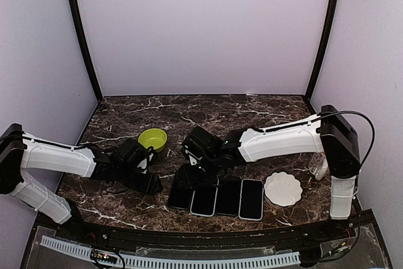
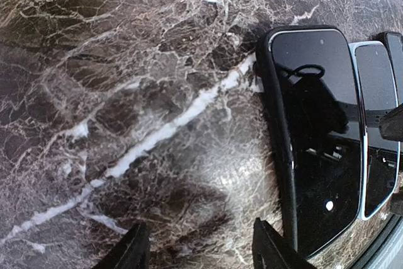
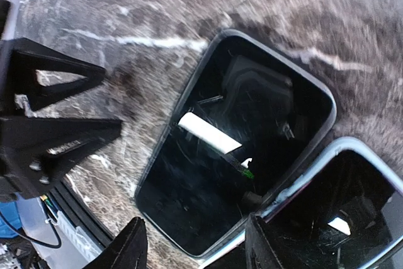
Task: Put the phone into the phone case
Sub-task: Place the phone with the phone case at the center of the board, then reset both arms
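Phone point(image 3: 233, 149) flat under open right end effector point(image 3: 196, 245); open left end effector point(image 2: 198, 251) beside.

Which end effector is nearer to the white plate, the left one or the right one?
Right. The right end effector hovers over the leftmost phone, left of the plate; the left end effector is farther left, beyond that phone.

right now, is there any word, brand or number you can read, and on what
No text is readable.
Black-cased phone and neighbouring phone: dark screens, only reflections.
Left gripper: faint pale marking on one finger, too blurred to read.
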`<state>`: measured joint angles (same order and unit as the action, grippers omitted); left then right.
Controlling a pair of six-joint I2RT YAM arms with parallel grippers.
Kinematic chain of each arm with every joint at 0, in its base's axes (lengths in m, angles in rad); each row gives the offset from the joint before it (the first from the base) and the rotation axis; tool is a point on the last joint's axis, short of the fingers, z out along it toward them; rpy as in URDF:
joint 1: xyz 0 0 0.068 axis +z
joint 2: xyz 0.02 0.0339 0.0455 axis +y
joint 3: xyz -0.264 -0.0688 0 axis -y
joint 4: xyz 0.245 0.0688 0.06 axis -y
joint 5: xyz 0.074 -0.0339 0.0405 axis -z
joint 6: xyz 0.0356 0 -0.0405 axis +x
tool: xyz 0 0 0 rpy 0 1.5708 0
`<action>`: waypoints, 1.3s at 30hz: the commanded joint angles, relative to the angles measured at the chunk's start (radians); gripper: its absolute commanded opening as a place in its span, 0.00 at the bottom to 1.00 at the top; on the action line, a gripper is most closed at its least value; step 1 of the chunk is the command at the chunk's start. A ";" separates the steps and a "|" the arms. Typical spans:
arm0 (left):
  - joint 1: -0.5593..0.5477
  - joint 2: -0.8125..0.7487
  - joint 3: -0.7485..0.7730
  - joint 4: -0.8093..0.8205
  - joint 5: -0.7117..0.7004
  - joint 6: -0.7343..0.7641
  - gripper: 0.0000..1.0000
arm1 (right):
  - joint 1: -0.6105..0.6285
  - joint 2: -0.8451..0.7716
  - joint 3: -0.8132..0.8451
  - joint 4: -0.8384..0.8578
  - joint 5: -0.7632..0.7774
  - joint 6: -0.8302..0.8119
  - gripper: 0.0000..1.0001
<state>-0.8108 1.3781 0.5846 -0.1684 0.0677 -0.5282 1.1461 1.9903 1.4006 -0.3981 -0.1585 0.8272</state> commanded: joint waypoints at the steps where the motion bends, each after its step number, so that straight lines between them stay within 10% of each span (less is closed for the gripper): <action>1: -0.004 -0.002 0.012 -0.011 -0.013 -0.001 0.55 | 0.007 -0.006 0.060 -0.077 0.032 -0.055 0.53; 14: -0.057 0.028 0.057 -0.018 -0.010 -0.001 0.51 | -0.036 -0.152 -0.002 -0.169 0.224 -0.103 0.53; 19: -0.059 -0.050 0.094 -0.028 -0.048 0.056 0.54 | -0.124 -0.314 -0.092 -0.161 0.306 -0.162 0.92; 22: -0.056 -0.121 0.122 -0.020 -0.168 0.112 0.68 | -0.195 -0.428 -0.144 -0.136 0.354 -0.232 0.99; 27: -0.027 -0.203 0.155 0.057 -0.395 0.230 0.97 | -0.411 -0.622 -0.237 -0.055 0.303 -0.353 0.98; 39: 0.381 -0.302 0.149 0.333 -0.343 0.357 0.99 | -1.092 -0.937 -0.472 0.221 0.004 -0.574 0.98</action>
<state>-0.5129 1.1019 0.7197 0.0360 -0.2661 -0.2562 0.1780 1.1141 1.0122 -0.3328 -0.0189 0.3412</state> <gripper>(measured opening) 0.987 0.985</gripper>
